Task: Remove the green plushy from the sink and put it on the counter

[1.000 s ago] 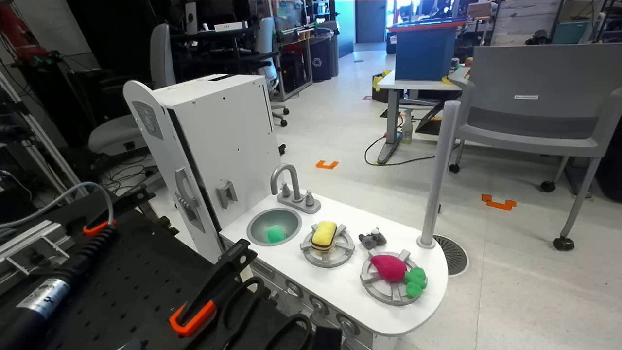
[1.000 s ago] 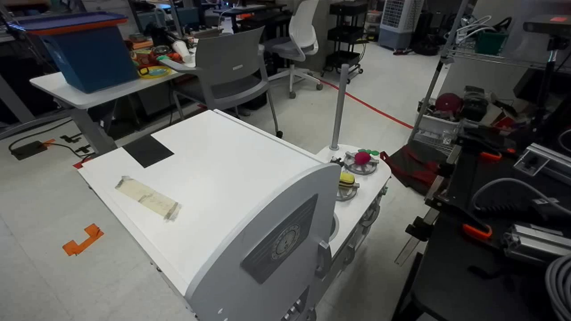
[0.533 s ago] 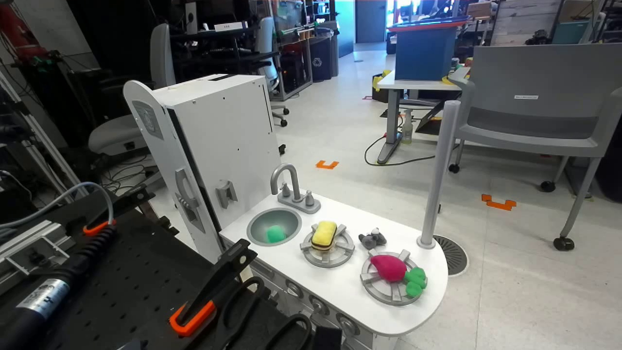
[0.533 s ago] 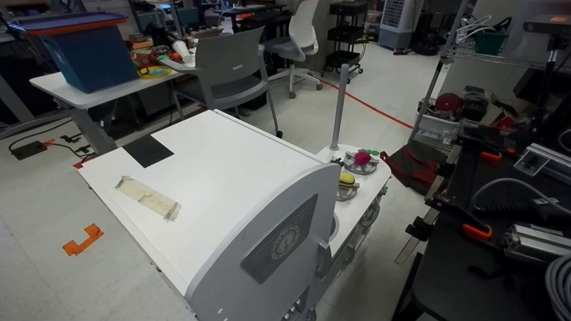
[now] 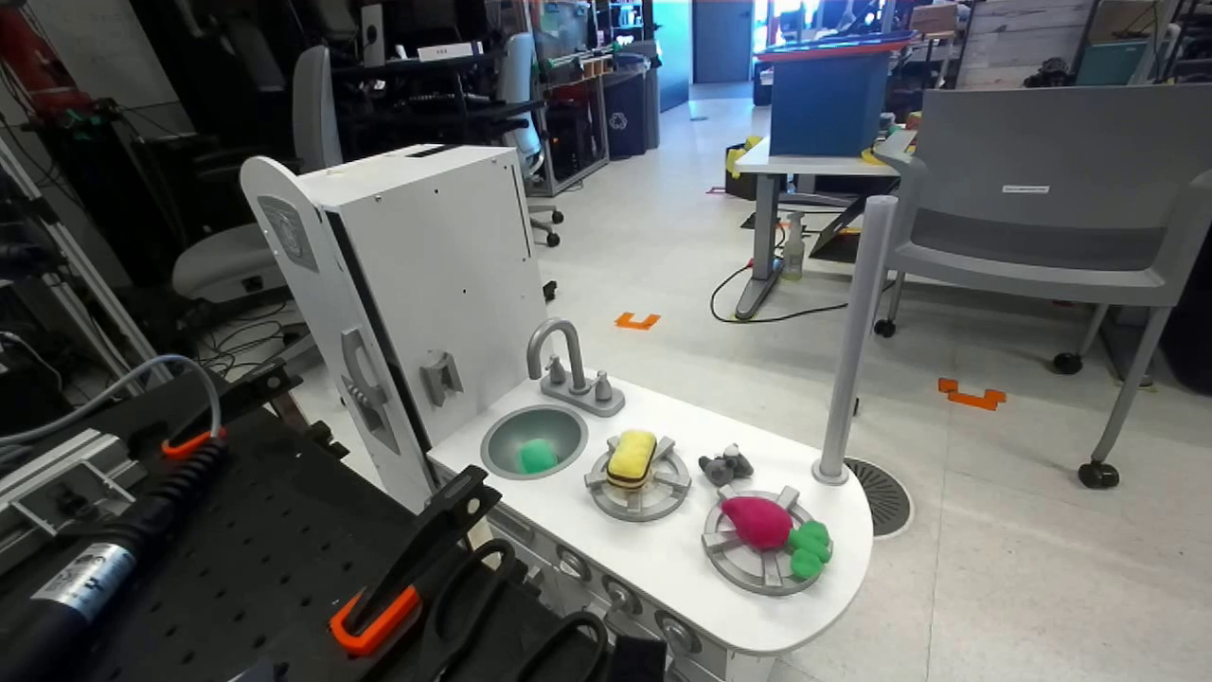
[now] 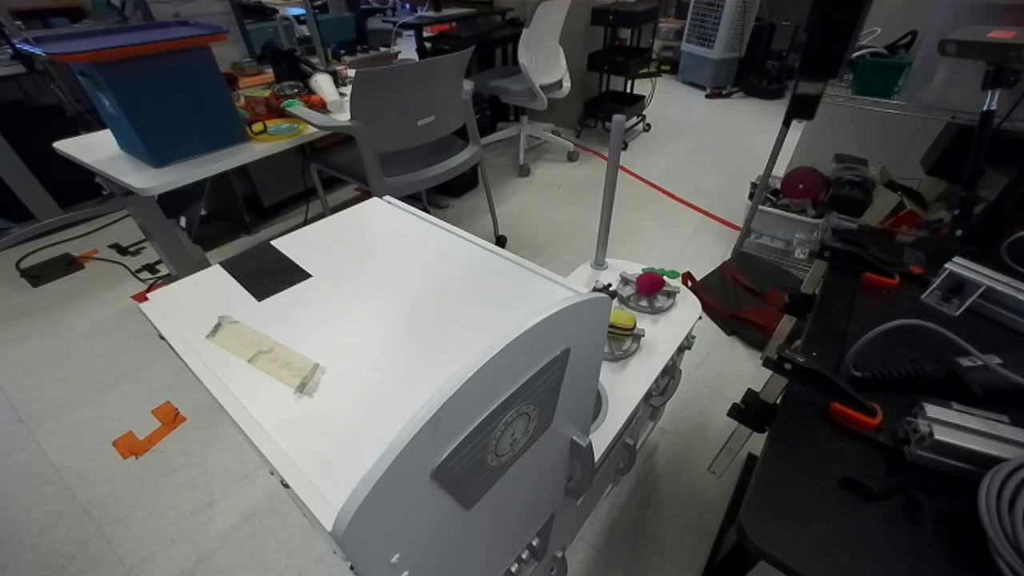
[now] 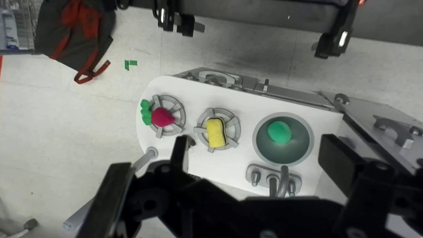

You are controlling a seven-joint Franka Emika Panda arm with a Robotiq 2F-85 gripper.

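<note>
The green plushy (image 7: 279, 132) is a rounded soft shape lying in the grey round sink (image 7: 297, 147). In an exterior view the plushy (image 5: 538, 456) lies at the bottom of the sink (image 5: 566, 432); elsewhere the cabinet hides it. The white counter (image 7: 244, 109) surrounds the sink; it also shows in an exterior view (image 5: 663, 564). My gripper (image 7: 255, 147) is open and empty, high above the counter, its fingers spread wide. The left finger (image 7: 178, 152) appears over the counter near the burners, the right finger (image 7: 340, 162) beside the cabinet. The gripper's fingers show at the top right of an exterior view.
A grey faucet (image 7: 283, 181) rises behind the sink. A yellow sponge-like toy (image 7: 215, 133) and a red plush with green leaves (image 7: 162, 117) lie on burners. A small grey toy (image 5: 726, 465) sits near the post (image 5: 860, 341). A tall white cabinet (image 5: 445, 275) flanks the sink.
A dark part of the arm has come into view at the top right of an exterior view. The plushy, the toys and the counter have not moved.
</note>
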